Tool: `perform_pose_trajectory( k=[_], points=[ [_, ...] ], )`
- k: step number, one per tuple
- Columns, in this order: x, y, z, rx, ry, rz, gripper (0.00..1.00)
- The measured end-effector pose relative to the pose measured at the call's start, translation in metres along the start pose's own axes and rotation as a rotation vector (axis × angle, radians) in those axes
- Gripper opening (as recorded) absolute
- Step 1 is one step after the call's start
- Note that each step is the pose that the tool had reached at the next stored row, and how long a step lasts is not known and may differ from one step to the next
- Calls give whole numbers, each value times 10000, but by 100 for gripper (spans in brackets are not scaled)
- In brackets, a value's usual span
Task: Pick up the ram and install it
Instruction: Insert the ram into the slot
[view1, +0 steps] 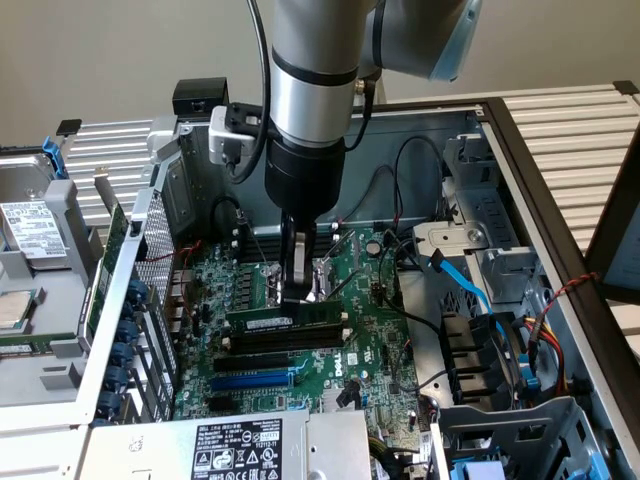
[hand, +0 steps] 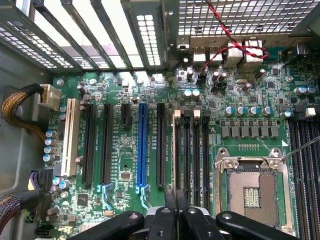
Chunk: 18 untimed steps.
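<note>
Pinching the long, thin green ram stick, white sticker on its flat side, by the upper edge between the narrow black gripper fingers, almost closed. Holding it upright, lengthwise over the long black plastic slots near the centre of the green motherboard.

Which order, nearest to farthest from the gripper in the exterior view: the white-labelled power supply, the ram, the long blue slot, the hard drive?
1. ram: right at the gripper, mid-board.
2. long blue slot: lower on the board.
3. power supply: along the view's bottom edge.
4. hard drive: outside the case, far on the exterior view's left.
</note>
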<state>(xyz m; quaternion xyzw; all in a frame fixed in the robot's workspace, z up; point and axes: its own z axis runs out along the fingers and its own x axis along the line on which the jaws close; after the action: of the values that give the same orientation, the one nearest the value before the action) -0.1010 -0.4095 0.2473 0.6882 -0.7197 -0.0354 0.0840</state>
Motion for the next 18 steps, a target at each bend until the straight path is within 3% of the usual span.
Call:
perform_pose_trajectory(
  k=[18],
  points=[
    [-17, -1, 9, -10, -23, 149, 12]
  ],
)
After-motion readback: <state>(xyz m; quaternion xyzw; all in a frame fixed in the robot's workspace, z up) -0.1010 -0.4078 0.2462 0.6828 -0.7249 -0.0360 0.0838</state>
